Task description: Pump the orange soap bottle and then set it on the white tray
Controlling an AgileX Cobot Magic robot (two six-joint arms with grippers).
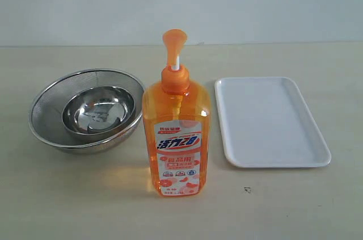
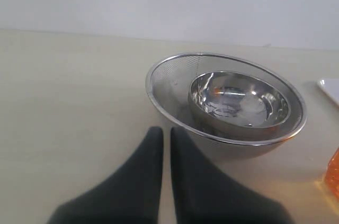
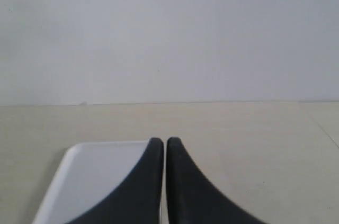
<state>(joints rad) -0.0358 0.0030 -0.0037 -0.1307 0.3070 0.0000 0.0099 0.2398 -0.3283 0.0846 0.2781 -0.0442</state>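
On the pale matte table (image 1: 68, 194) the flat, glossy white tray (image 1: 272, 123) lies just beside the orange soap bottle (image 1: 176, 138). The bottle stands upright between the tray and the steel mesh strainer (image 1: 45, 109) — long axis vertical, translucent flat-sided plastic, pump head (image 1: 173, 44) on top. Both grippers have their dark fingers pressed together on nothing: the left gripper (image 2: 165, 131) faces the strainer with only an orange sliver at the side, the right gripper (image 3: 160, 142) looks over the tray — the left is perhaps nearer.

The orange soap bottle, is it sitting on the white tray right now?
No, the orange soap bottle stands upright on the table, just left of the white tray in the exterior view, not on it.
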